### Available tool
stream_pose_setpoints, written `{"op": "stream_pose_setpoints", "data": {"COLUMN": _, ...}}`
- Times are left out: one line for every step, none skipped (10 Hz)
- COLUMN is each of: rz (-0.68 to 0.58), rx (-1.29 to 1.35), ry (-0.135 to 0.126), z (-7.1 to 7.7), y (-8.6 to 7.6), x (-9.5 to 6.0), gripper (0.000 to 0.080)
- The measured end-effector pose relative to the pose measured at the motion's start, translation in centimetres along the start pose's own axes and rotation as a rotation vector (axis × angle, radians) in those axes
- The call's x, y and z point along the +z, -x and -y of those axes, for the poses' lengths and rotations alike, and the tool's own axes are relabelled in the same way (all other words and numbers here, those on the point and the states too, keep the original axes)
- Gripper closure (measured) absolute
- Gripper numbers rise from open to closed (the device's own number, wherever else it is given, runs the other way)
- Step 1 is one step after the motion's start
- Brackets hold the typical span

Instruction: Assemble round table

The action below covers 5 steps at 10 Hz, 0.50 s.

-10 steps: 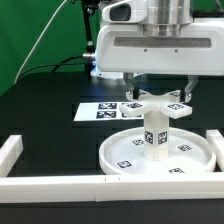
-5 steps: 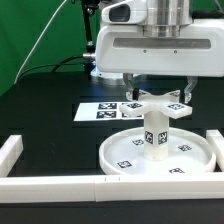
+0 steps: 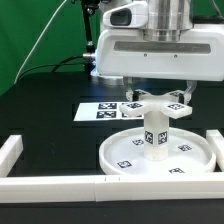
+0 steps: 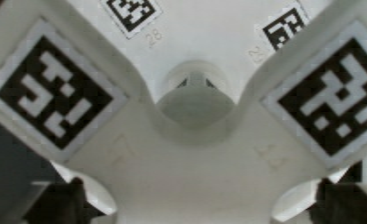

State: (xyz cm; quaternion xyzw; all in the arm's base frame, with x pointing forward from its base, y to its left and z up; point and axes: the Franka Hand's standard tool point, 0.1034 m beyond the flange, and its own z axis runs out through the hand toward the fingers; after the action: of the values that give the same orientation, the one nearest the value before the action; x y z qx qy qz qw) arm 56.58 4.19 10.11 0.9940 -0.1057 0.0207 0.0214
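Note:
The large rimmed round disc (image 3: 128,153) lies flat on the table. The short cylindrical leg (image 3: 155,135) stands upright at its middle. The small cross-shaped foot (image 3: 160,104) sits on top of the leg, tags facing up. My gripper (image 3: 160,92) hangs straight above the foot with its jaws spread wide. One finger is at each side of the foot and I see no grip on it. In the wrist view the foot (image 4: 183,105) fills the picture, with the fingertips (image 4: 70,200) low at both corners.
The marker board (image 3: 100,110) lies behind the disc toward the exterior view's left. White border rails run along the front (image 3: 60,185) and stand at both sides (image 3: 10,152). A green backdrop and cables are at the back left.

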Motion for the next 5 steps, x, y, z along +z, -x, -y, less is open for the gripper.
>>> {"op": "stream_pose_setpoints", "data": {"rz": 0.001, "rx": 0.024, "ry": 0.001, "z": -0.07, "y": 0.00, "x": 0.00, "gripper": 0.0344}}
{"op": "stream_pose_setpoints", "data": {"rz": 0.002, "rx": 0.025, "ry": 0.001, "z": -0.13, "y": 0.02, "x": -0.02, "gripper": 0.0344}}
{"op": "stream_pose_setpoints", "data": {"rz": 0.002, "rx": 0.054, "ry": 0.000, "z": -0.12, "y": 0.03, "x": -0.01, "gripper": 0.0363}}
{"op": "stream_pose_setpoints", "data": {"rz": 0.004, "rx": 0.159, "ry": 0.000, "z": -0.15, "y": 0.05, "x": 0.00, "gripper": 0.0363}}
{"op": "stream_pose_setpoints", "data": {"rz": 0.003, "rx": 0.276, "ry": 0.005, "z": -0.10, "y": 0.08, "x": 0.07, "gripper": 0.0363}}
